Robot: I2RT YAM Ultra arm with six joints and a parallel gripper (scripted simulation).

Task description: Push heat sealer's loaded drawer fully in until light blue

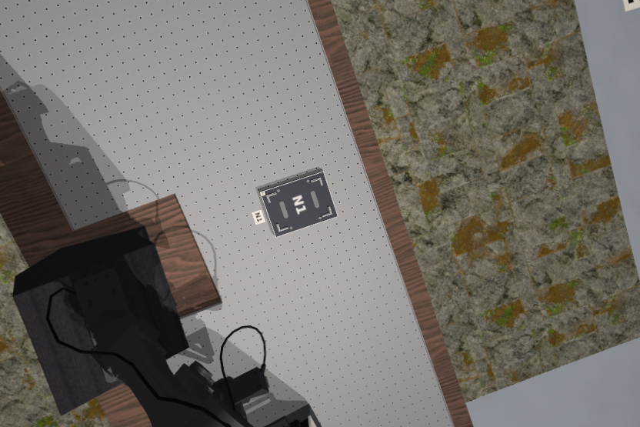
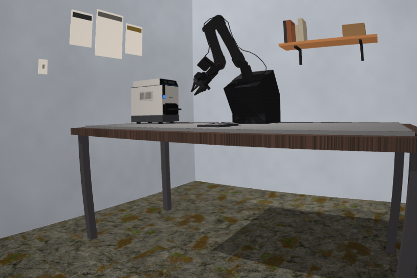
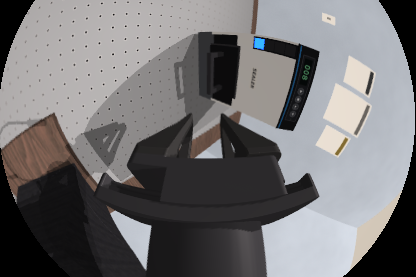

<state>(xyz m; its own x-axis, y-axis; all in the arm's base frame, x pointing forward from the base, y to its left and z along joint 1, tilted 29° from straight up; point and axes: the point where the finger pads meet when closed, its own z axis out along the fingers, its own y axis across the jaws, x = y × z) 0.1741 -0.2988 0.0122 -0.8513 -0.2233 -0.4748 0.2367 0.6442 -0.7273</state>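
The heat sealer (image 2: 147, 101) (image 3: 267, 77) stands upright on the table, a cream box with a dark base. Its light (image 2: 164, 96) (image 3: 259, 43) is blue. The black drawer (image 2: 171, 108) (image 3: 226, 72) sits in the sealer's front opening, with only its handle (image 2: 179, 109) (image 3: 213, 72) standing out. The seal sheet, the plate and the sealing frame are hidden inside. My gripper (image 2: 193, 92) (image 3: 206, 118) is partly open, with nothing between its fingers. It hangs in the air in front of the sealer, higher than the handle and apart from it.
A dark flat plate marked N1 (image 1: 299, 204) (image 2: 218, 124) lies on the perforated table top (image 1: 206, 101), beside a small N1 label (image 1: 258, 217). The arm's black base block (image 1: 46, 339) (image 2: 255, 99) stands on the table. A wall shelf (image 2: 330, 42) is behind it.
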